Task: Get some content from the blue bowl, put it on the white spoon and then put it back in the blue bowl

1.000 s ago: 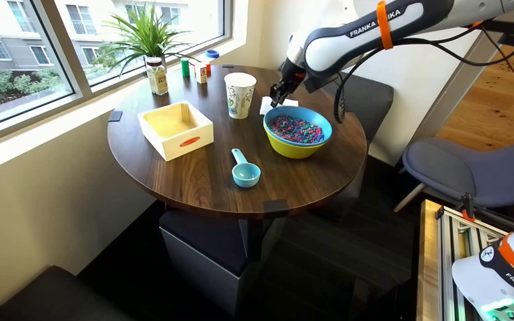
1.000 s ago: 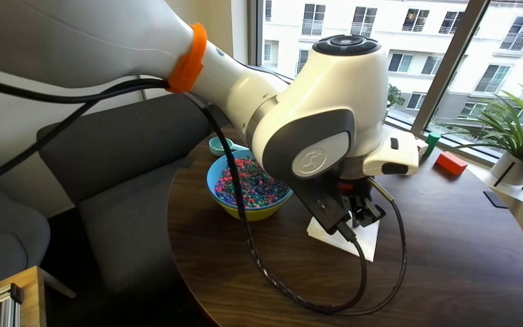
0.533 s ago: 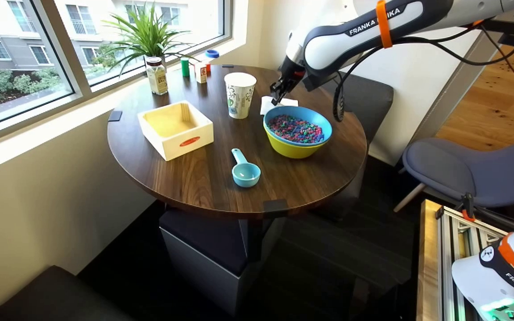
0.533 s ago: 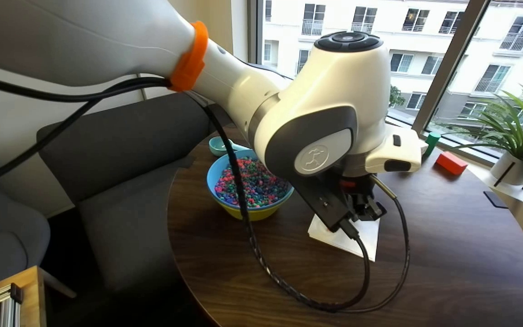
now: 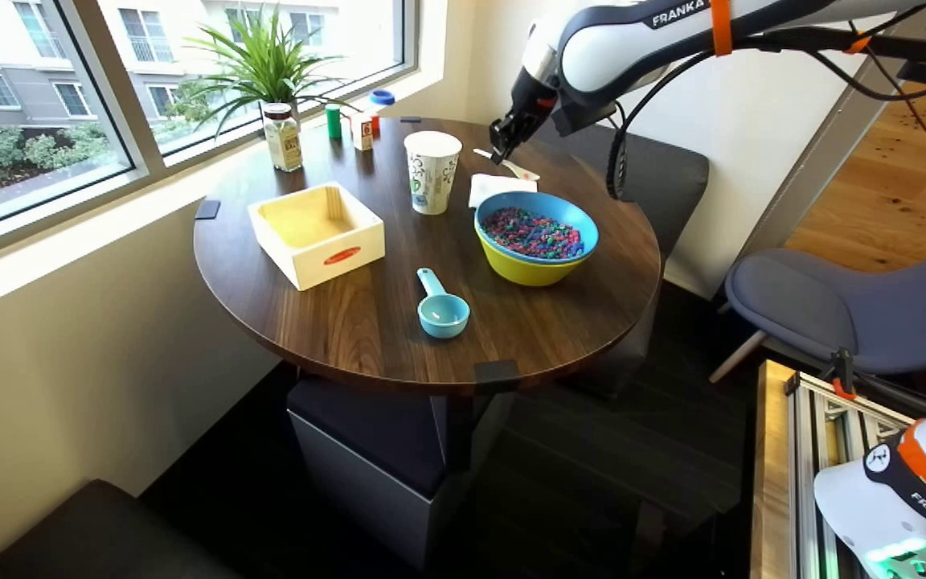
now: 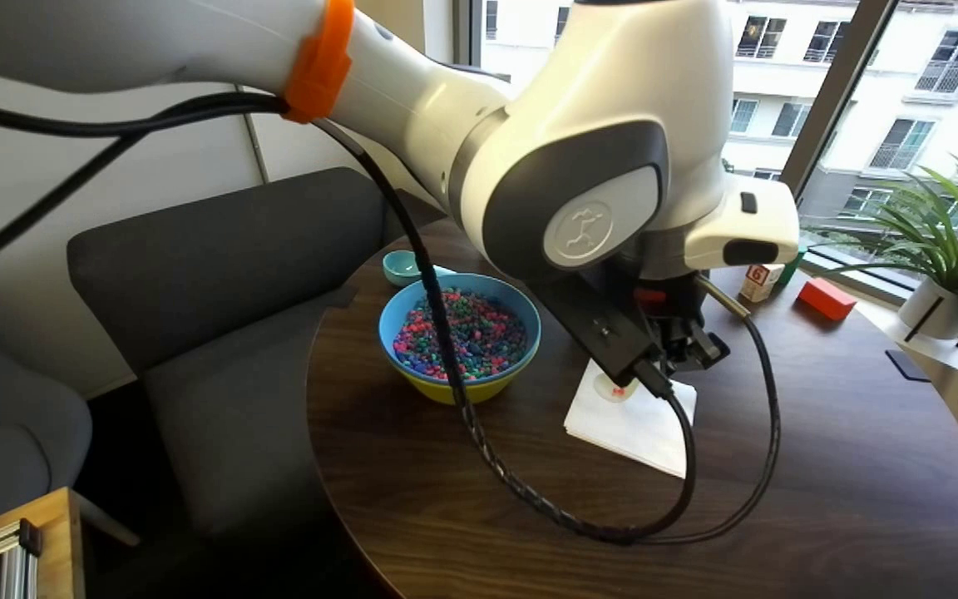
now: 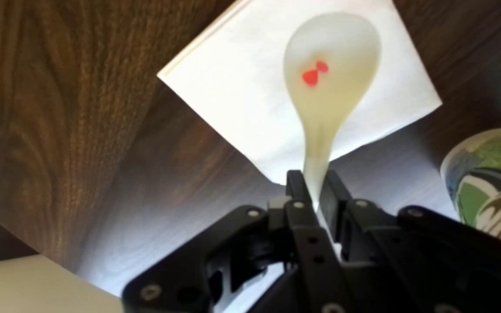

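Gripper (image 7: 315,187) clamped on spoon (image 7: 342,45): both fingers (image 7: 295,187) press the handle from either side, only the handle between the tips, so nearly together. Wrist view is the one to go by; in both exterior views the tips are small and dark. Spoon's head sticks out past the tips, and in an exterior view the handle's end pokes out on the other side of the fingers. Spoon is whitish, partly see-through, yellower toward the neck. Two red bits (image 7: 310,78) on its head, side by side, left of centre in the wrist view. Head is up over the napkins (image 7: 233,87), looks clear of them. Napkins stacked flat on the table (image 5: 374,322). Bowl (image 5: 563,211) is upright on the table just beside the napkins, strip of table between, blue inside and yellow-green outside. Content (image 5: 531,233) is in it: heap of tiny pieces, purple-blue, red, pink, green. Fingers and spoon both apart from the bowl. Cup (image 5: 433,173), tall with swirl print, stands near the napkins; cropped at the right edge of the wrist view. Pale blue scoop (image 5: 443,315) lies on the table near the bowl, tray (image 5: 358,239) farther off. Jar (image 5: 282,141), green tube (image 5: 333,122) and small carton (image 5: 362,133) near the table's edge, plant (image 5: 262,68) behind.
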### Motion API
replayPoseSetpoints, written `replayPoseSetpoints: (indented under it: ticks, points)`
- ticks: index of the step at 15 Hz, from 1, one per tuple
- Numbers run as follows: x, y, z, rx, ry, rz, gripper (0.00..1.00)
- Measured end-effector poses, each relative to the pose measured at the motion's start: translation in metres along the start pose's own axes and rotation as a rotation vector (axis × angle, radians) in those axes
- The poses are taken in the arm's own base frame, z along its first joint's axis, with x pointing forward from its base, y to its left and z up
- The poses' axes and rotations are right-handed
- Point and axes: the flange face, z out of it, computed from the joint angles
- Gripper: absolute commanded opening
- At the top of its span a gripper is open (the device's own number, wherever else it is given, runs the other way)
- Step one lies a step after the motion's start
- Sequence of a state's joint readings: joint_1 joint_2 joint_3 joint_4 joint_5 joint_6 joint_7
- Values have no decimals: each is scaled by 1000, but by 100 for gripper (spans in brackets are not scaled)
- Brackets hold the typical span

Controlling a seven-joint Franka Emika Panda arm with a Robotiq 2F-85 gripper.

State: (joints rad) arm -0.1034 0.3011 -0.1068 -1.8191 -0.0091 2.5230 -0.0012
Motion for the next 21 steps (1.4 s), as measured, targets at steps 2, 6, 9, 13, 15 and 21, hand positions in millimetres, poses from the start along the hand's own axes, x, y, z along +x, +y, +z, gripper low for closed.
replayPoseSetpoints:
  ticks: [2, 6, 9, 13, 15, 21]
  points:
    - [3, -5, -22, 0, 5, 7, 3]
    - [7, -31, -69, 25, 27, -11, 3]
    - [0, -63, -97, 58, 52, -38, 3]
    - [-21, -103, -117, 102, 51, -72, 3]
    - [-34, -116, -121, 128, 40, -77, 3]
    - [-64, -120, -122, 245, 44, -86, 3]
